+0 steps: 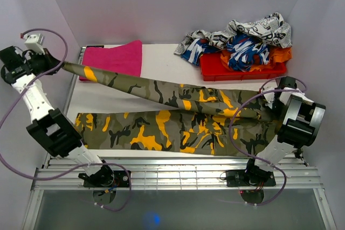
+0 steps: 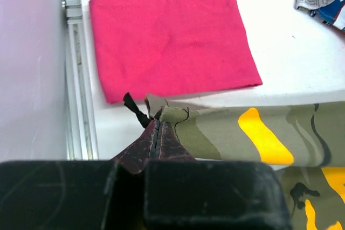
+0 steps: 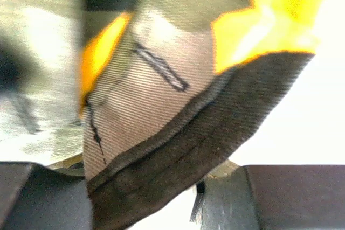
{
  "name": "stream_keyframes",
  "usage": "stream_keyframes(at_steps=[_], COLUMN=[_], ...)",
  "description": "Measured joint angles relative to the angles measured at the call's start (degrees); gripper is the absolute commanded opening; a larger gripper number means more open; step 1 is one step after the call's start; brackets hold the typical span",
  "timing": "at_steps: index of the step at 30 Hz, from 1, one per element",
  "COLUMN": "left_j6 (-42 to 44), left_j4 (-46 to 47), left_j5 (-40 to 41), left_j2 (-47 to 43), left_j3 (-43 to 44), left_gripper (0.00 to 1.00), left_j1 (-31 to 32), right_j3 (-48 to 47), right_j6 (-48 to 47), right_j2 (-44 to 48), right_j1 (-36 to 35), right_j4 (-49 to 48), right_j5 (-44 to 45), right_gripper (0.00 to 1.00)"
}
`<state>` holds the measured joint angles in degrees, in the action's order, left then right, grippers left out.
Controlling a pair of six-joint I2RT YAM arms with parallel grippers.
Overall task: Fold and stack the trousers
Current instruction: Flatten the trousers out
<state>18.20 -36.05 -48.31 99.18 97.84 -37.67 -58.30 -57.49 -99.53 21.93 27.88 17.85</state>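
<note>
The camouflage trousers (image 1: pixel 178 117) lie across the white table. One leg lies flat along the near edge. The other leg is lifted and stretched taut from far left to right. My left gripper (image 1: pixel 60 66) is shut on that leg's hem at the far left; in the left wrist view its fingertips (image 2: pixel 154 127) pinch the olive cloth (image 2: pixel 226 133). My right gripper (image 1: pixel 269 110) is partly open around the waist end at the right. In the right wrist view the cloth (image 3: pixel 161 106) fills the frame between the fingers, and the fingertips are hidden.
A folded pink cloth (image 1: pixel 114 57) lies at the far left, also in the left wrist view (image 2: pixel 167 36). A red tray (image 1: pixel 237 68) at the far right holds blue-and-white, orange and newsprint garments (image 1: pixel 253 39). White walls close in on both sides.
</note>
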Motion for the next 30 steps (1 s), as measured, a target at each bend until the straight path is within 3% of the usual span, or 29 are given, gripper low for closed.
stream_keyframes(at_steps=[7,11,13,17,21,25,30], left_j6=[7.15,12.83,14.53,16.20,16.98,17.42,17.09], left_j4=[-7.15,-10.25,-10.73,-10.10,-9.49,-10.97,-11.87], left_j5=[-4.92,-4.61,-4.20,-1.79,0.31,0.87,0.90], left_j2=[-17.70,-27.65,-29.83,-25.83,-15.04,-6.95,-3.26], left_j3=[-9.92,-16.96,-20.02,-22.88,-22.80,-19.32,-13.22], left_gripper=[0.00,0.00,0.00,0.00,0.00,0.00,0.00], left_j1=[-8.63,-9.88,-9.73,-9.70,-9.84,-9.75,-8.59], right_j3=[2.40,5.51,6.08,2.60,-12.57,-26.58,-32.68], right_j6=[-5.81,-10.40,-12.24,-13.20,-10.32,-7.91,-2.43], right_j2=[3.21,6.97,9.05,10.88,7.02,1.29,-6.43], right_j1=[4.31,6.64,7.23,7.30,7.17,6.32,5.25], right_j4=[-1.07,0.39,3.26,12.35,21.09,22.53,23.04], right_j5=[-3.69,-5.66,-7.17,-13.27,-22.05,-27.98,-32.22], right_gripper=[0.37,0.38,0.43,0.49,0.53,0.53,0.59])
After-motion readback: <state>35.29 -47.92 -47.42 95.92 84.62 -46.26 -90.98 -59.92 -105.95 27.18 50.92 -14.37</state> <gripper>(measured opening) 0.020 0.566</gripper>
